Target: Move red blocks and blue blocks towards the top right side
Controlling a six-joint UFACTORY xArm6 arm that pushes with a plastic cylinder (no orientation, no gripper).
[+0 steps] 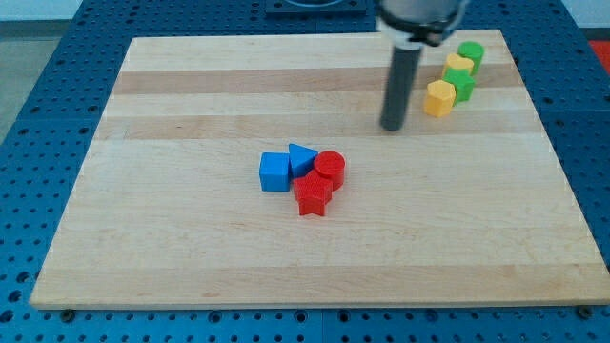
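Camera view. Your wooden board (191,257) lay on a blue perforated table (38,143). Near the board's middle sat the four task blocks in one tight cluster: a blue cube (274,172) at the view's left, a blue triangular block (301,157) just beside it, a red cylinder (330,169) touching that on the right, and a red star-shaped block (313,194) pressed in below them. Because they were packed together, you could probably have driven them as a group rather than one at a time.

The rod stood upright, and my tip (393,127) rested on bare wood up and to the right of the cluster, well apart from it and touching no block. The tool has no jaws to open or close, so it held nothing; it could only push.

Toward the top right corner lay the blocks outside the task: a yellow block (439,98) nearest my tip, a second yellow block (459,66), and two green blocks (462,84) (470,51). Their exact shapes were hard to make out; the nearer yellow one looked roughly hexagonal.

Judged from this layout, the move had not begun. My tip stood on the destination side of the cluster, so you would have needed to bring it round to the lower left before pushing.
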